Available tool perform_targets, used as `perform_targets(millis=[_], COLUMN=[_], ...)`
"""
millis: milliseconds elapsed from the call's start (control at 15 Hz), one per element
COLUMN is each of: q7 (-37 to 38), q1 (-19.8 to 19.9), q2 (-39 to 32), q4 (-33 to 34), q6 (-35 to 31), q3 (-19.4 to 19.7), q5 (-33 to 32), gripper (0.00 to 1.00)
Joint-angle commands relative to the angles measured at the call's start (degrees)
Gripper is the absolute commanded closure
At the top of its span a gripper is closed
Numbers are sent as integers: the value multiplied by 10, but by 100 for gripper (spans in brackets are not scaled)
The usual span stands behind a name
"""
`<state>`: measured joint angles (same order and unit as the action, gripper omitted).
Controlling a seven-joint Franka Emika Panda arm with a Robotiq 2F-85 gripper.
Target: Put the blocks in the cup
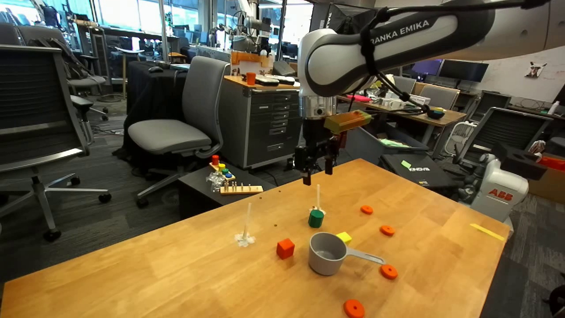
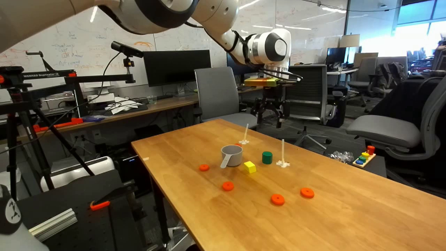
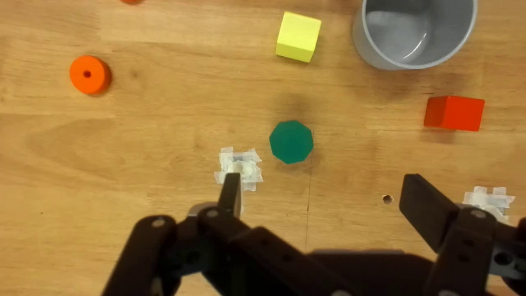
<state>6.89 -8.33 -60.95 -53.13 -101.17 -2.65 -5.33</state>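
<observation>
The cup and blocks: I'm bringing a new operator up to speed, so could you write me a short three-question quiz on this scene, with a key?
1. Count: how many orange discs show in each exterior view?
2. True or false: the yellow block lies outside the cup.
3. Fill in: in the wrist view, the gripper stands ____ (open or shut).

Key:
1. Four.
2. True; it sits on the table.
3. Open.

In your wrist view, you have on the table (image 3: 172,102): the cup (image 3: 415,37) at upper right, one block (image 3: 454,113) below it, a second block (image 3: 299,37) left of the cup, a third block (image 3: 291,142) near centre, and a disc (image 3: 89,75) at upper left.
</observation>
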Motion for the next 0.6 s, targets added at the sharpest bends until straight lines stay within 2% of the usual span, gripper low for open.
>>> perform_targets(millis=[0, 133, 533], q7=[2, -1, 6], q1=[0, -3, 2], q2=[-6, -13, -49], q4=[6, 10, 35], q6=[0, -14, 0], q3=[0, 7, 16], q5=[0, -11, -13], gripper=[0, 0, 0])
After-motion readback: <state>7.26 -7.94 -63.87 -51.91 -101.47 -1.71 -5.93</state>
